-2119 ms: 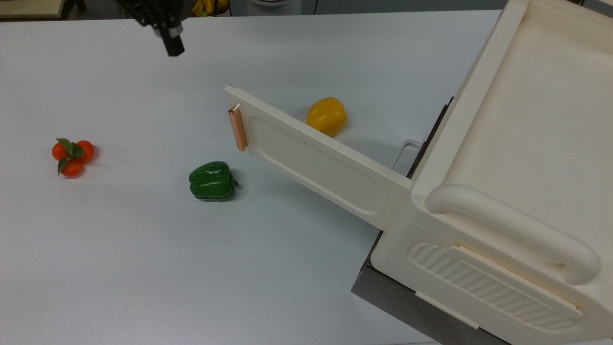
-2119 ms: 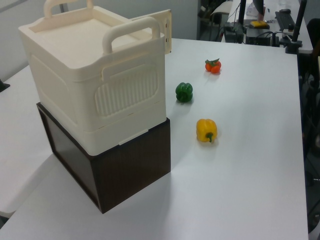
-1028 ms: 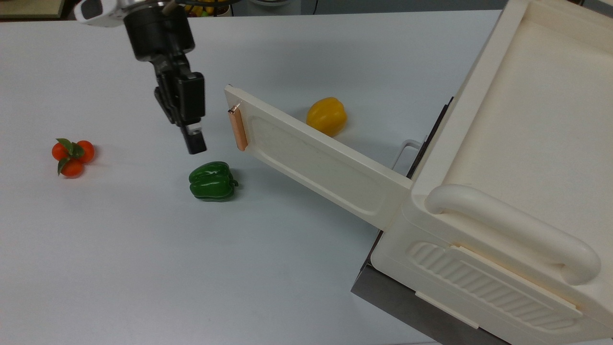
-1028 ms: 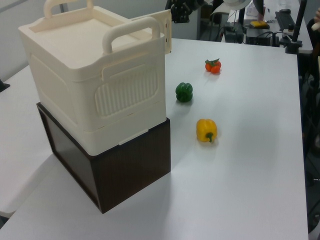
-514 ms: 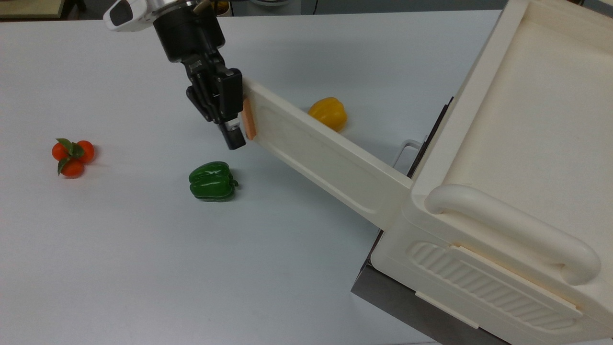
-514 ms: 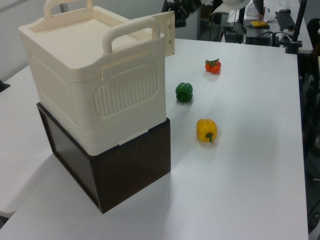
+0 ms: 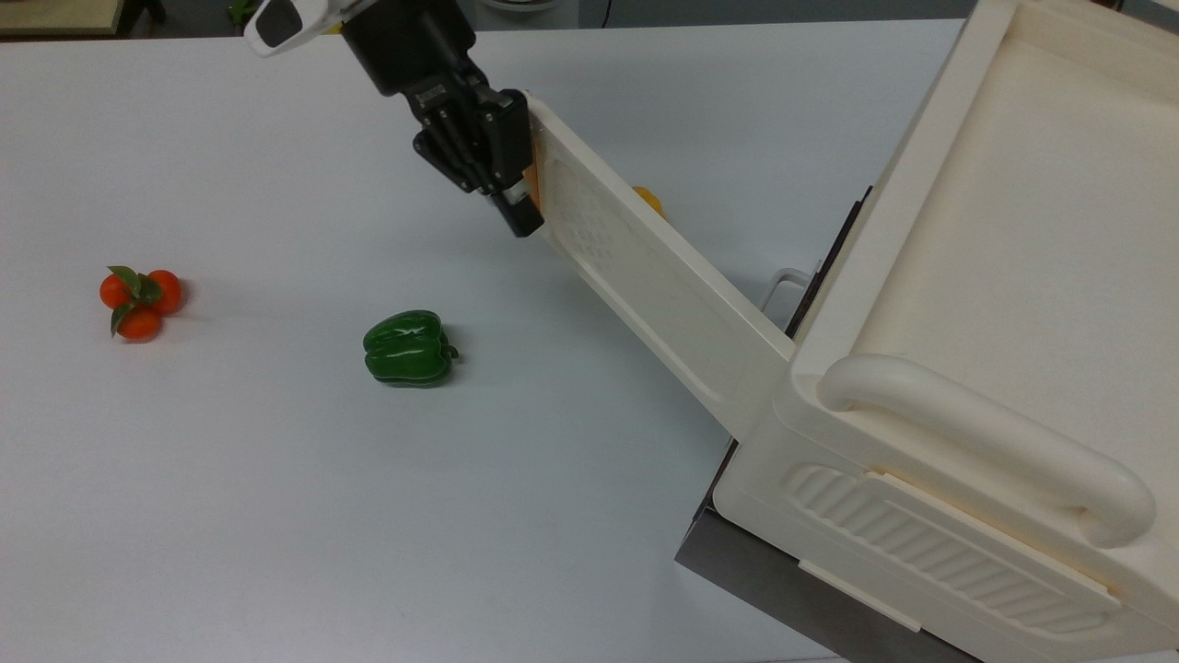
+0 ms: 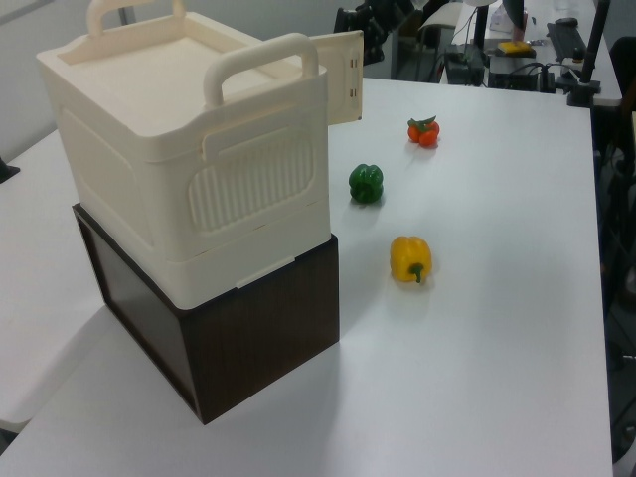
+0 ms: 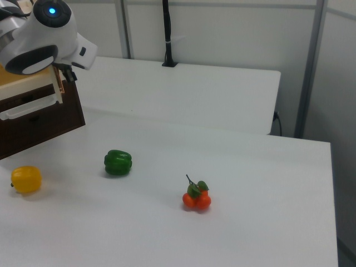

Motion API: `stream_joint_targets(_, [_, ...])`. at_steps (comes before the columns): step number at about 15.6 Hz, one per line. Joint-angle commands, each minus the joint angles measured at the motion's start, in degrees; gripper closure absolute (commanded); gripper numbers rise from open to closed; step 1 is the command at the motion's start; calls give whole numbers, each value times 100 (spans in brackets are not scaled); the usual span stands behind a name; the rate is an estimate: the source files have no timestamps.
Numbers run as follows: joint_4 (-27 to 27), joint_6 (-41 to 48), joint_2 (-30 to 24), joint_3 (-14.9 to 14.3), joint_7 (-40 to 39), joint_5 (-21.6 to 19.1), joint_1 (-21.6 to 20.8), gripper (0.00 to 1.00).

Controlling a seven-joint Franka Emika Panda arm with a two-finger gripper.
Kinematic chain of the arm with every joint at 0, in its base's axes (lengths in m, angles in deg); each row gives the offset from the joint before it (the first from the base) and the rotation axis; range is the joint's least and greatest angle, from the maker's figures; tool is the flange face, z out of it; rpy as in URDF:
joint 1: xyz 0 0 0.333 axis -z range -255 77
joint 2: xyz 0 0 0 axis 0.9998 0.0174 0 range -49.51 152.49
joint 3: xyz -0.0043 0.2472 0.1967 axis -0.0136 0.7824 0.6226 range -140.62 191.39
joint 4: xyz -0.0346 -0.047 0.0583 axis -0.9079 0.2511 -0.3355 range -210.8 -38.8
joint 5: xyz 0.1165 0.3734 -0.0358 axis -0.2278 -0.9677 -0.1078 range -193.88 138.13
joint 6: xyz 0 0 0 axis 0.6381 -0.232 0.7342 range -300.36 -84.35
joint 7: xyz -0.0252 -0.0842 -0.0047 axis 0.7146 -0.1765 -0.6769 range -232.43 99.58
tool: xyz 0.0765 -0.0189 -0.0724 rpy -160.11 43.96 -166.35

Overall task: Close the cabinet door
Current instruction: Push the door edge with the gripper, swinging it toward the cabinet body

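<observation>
Since half a second before, the gripper (image 7: 519, 198) had travelled toward the top view's right, and the cabinet door (image 7: 645, 267) had swung with it toward the cabinet (image 7: 1004, 304), so that the yellow pepper (image 7: 647, 196) was now almost hidden behind the panel. Black fingers (image 7: 516, 212) lay flat against the door's free end, right over the copper handle (image 7: 534, 184); whether they were spread or closed I could not tell. Below the gripper, well apart, sat the green pepper (image 7: 408, 347), and the oranges (image 7: 138, 293) lay farther off toward the top view's left. In the left view the door (image 8: 343, 78) stood out from the cabinet's far corner, still ajar
</observation>
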Motion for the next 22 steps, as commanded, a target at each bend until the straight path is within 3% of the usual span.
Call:
stream_joint_targets(1, [-230,537,-233,3,32,161,-58,100])
stream_joint_targets(6, [-239,819,-312,284,49,240,-66,100])
stream_joint_targets(16, [-177,732,-277,1119,304,249,-67,100])
stream_joint_targets(22, [-133,-84,-137,1453,313,240,-339,100])
